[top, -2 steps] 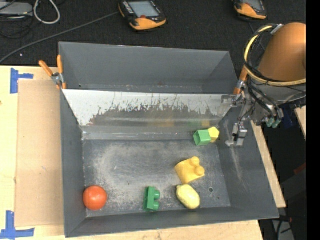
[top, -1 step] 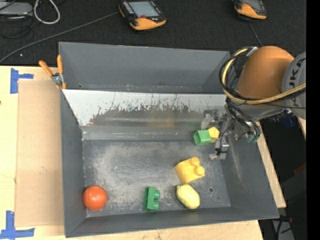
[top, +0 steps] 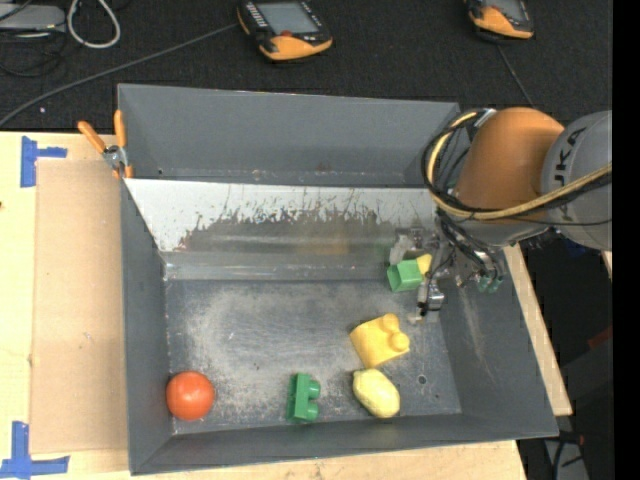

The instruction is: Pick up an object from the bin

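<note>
The gripper (top: 430,302) hangs low in the bin (top: 280,138), up and to the right of the yellow block (top: 380,340), close to the right wall. Whether it is apart or together cannot be told, since the wrist's cables and fittings crowd it. Just to its left, above the yellow block and a little to the right, a green cube (top: 404,274) lies near the foot of the back wall. It is very near the gripper, but nothing shows whether it is clasped. A bit of yellow shows at the cube's upper right corner; what it is cannot be made out. The arm's orange cover (top: 510,158) sits above the yellow block and well to the right, over the bin's rim. A lemon (top: 376,393) lies just below the yellow block, by the front wall. A green brick (top: 303,398) lies below and to the left of the yellow block. An orange ball (top: 190,395) rests far to the left, in the front left corner.
</note>
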`<action>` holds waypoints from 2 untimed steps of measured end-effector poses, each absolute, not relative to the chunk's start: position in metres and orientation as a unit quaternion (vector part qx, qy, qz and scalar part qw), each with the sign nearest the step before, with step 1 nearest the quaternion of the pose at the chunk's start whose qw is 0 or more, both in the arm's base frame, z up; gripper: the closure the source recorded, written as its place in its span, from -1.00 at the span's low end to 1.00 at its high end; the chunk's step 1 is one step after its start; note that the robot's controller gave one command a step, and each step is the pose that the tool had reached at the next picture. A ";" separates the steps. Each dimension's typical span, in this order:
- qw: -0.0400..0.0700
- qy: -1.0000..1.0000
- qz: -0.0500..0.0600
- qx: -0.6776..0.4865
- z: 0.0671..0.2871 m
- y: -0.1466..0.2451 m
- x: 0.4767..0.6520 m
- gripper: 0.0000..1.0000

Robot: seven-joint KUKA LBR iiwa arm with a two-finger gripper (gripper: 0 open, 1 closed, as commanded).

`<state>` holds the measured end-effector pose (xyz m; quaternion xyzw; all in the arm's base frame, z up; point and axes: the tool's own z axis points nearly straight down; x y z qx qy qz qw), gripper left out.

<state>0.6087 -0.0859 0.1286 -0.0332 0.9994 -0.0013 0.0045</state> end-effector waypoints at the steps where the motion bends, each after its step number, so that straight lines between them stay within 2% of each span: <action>1: 0.003 0.995 0.000 -0.102 0.121 -0.069 0.556 -1.00; 2: 0.002 1.000 0.000 -0.006 0.100 -0.094 0.535 -1.00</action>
